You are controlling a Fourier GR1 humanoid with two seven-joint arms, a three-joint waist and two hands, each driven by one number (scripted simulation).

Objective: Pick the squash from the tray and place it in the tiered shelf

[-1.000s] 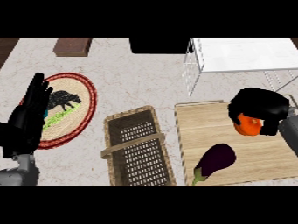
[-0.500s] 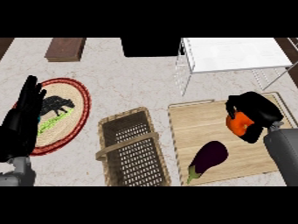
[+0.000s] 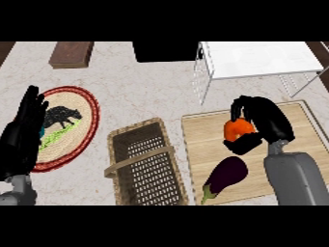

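Note:
An orange squash [image 3: 237, 129] is held above the wooden tray [image 3: 200, 141], with my right hand [image 3: 264, 120] shut round it; fingers and thumb hide part of it. A purple eggplant [image 3: 225, 175] lies on the tray's near side. The white wire tiered shelf [image 3: 258, 60] stands just beyond the tray, its top plate bare. My left hand [image 3: 21, 136] stays open at the left edge, fingers up, over the round plate.
A wicker basket [image 3: 145, 163] sits left of the tray. A red-rimmed plate [image 3: 77, 119] with a dark animal picture lies at the left. A brown wooden block [image 3: 72, 53] and a black box [image 3: 165, 51] are at the counter's back.
My right hand has lifted the squash off the tray and carried it a little left. The view has shifted, so shelf and tray sit further left.

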